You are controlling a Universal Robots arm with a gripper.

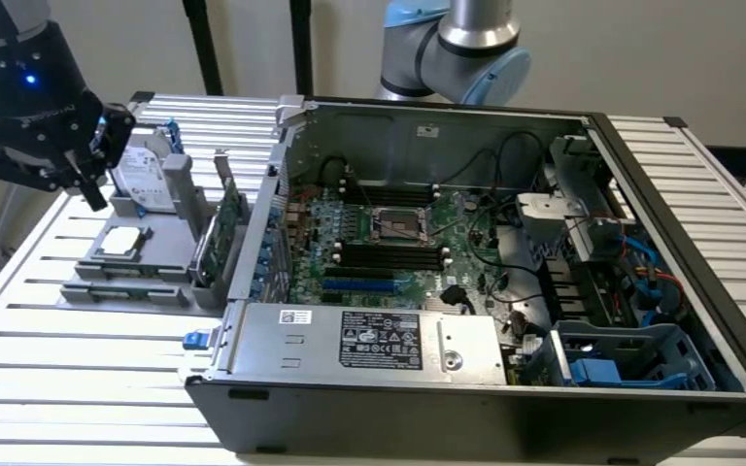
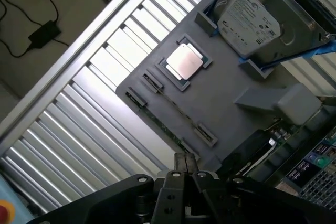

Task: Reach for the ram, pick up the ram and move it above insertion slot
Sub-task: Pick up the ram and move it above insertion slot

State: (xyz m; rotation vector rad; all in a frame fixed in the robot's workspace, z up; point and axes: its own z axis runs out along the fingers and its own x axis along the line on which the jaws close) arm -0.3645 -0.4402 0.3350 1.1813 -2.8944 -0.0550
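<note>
One black gripper (image 1: 85, 186) (image 2: 185, 160) hangs above the grey plastic parts holder (image 1: 101, 282) (image 2: 231, 93). In the wrist view its fingertips look drawn together with no gap, and nothing is between them.

Below it, and not touched, is the ram (image 1: 133, 289) (image 2: 160, 121), a long, narrow green circuit-board stick. It stands on its edge in the slot along the holder's outer border, with small grey end clips at both ends.

I judge it light, stiff and thin, and easy to crack or scratch. The best hold looks like the middle of the exposed upper edge, pinching the two flat faces lightly, with a straight pull so the board does not bind in its slot.

Beside it on the holder sits a square silver processor chip (image 1: 123, 243) (image 2: 184, 61). Past that, a silver hard drive (image 1: 147, 180) (image 2: 252, 17) leans in its bracket. Its white label carries print and barcodes too small to read.

A taller green expansion card (image 1: 226, 233) stands at the holder's far side, next to the open black computer case (image 1: 684, 243). Inside the case, the green motherboard (image 1: 347, 272) shows its black memory slots (image 1: 392, 254). The white sticker (image 1: 380, 340) on the metal power-supply cover (image 1: 464, 335) has dark print I cannot make out.

Everything rests on a slatted aluminium table (image 1: 62, 369) (image 2: 105, 77).
</note>
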